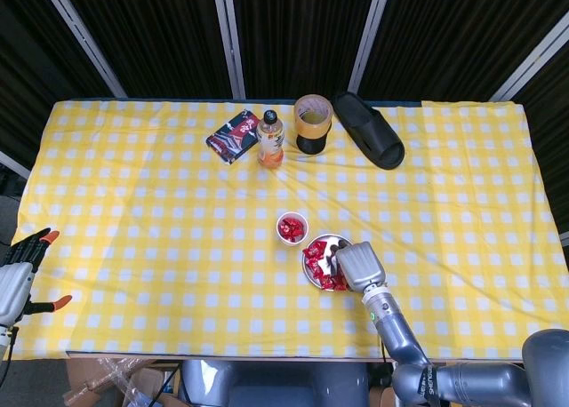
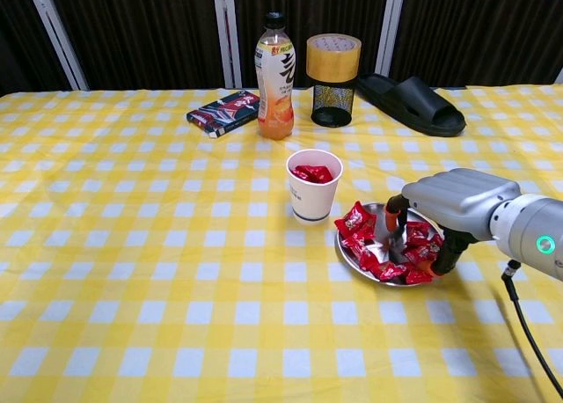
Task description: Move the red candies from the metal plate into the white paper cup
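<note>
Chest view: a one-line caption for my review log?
Right hand reaches into the metal plate of red candies beside the paper cup.

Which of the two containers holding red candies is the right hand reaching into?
The metal plate, the low shiny dish right of the white paper cup; the right hand has fingers down among its candies.

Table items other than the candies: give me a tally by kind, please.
White paper cup: 1
Metal plate: 1
Orange drink bottle: 1
Tape roll: 1
Black mesh holder: 1
Black slipper: 1
Red-and-black packet: 1
Total: 7
</note>
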`<state>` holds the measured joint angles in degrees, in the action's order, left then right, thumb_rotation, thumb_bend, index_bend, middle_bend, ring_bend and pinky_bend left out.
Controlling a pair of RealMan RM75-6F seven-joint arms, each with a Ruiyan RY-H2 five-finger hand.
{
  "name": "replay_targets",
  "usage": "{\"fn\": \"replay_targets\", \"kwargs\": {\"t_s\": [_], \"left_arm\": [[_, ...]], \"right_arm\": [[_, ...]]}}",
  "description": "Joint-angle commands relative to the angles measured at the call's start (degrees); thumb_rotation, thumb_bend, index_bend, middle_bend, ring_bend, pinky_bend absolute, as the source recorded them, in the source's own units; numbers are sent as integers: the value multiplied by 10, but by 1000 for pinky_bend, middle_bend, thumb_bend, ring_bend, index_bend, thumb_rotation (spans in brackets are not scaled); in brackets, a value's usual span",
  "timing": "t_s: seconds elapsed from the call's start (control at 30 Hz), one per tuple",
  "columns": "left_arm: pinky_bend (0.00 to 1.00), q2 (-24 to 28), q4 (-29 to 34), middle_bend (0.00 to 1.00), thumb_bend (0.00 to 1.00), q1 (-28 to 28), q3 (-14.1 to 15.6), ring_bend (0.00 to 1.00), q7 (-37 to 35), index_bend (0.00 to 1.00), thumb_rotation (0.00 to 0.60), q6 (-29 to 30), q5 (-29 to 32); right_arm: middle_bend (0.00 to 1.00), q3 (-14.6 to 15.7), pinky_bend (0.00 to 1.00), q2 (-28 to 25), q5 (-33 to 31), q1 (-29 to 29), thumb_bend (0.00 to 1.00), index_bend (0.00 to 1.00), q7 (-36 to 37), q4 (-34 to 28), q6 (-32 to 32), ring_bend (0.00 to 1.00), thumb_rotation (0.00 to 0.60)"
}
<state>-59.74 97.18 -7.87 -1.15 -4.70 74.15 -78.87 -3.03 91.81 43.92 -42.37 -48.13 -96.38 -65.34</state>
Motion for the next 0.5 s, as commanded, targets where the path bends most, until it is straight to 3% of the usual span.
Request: {"fn": "replay_targets", "kwargs": {"t_s": [0.03,0.13,0.5], "left_arm": [[0,0,0,0,61,0,0,0,0,0,600,0,0],[0,0,0,0,60,0,0,0,0,0,600,0,0],[0,0,0,0,61,0,1,0,0,0,600,-1,-2]], "right_arm": [[318,-1,987,0,-2,-1,347,363,1,1,2,880,600],[321,-1,987,-2,-5,-1,365,375,0,3,6,880,600],[393,3,987,-3,-11,-2,599,445,8,10,22,880,600]]}}
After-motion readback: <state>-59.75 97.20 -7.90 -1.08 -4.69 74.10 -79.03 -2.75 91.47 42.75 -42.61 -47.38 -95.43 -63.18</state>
